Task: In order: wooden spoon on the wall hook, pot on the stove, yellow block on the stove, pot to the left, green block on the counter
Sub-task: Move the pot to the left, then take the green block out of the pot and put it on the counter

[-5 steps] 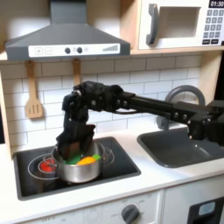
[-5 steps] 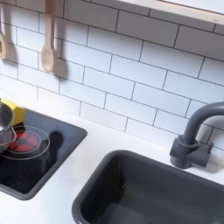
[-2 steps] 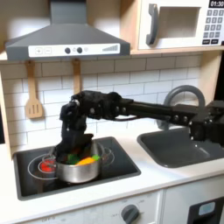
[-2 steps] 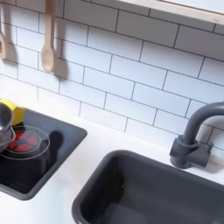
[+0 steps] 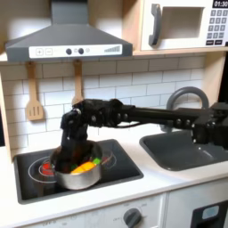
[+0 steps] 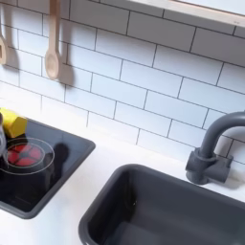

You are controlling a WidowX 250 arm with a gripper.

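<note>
A steel pot [image 5: 78, 175] stands on the black stove [image 5: 125, 166] in the first exterior view, with a yellow-orange piece [image 5: 81, 165] and a green piece [image 5: 94, 161] inside. My gripper [image 5: 68, 155] reaches down at the pot's left rim and is mostly open; the fingers are dark and blurred. The wooden spoon [image 6: 53, 43] [image 5: 77, 78] hangs on the tiled wall in both exterior views, partly behind my arm. At the second exterior view's left edge a yellow block [image 6: 11, 122] sits beside the pot's rim [image 6: 2, 144]; I cannot tell whether it lies inside.
A spatula [image 5: 34, 94] hangs left of the spoon. The dark sink [image 6: 163, 206] with its grey faucet [image 6: 206, 153] lies right of the stove, white counter [image 6: 91, 191] between them. A range hood [image 5: 67, 40] and microwave [image 5: 183, 25] hang overhead.
My gripper dropped from above the pot to its left rim, and the pot then slid a little to the first exterior view's left. Less of its rim shows in the second exterior view.
</note>
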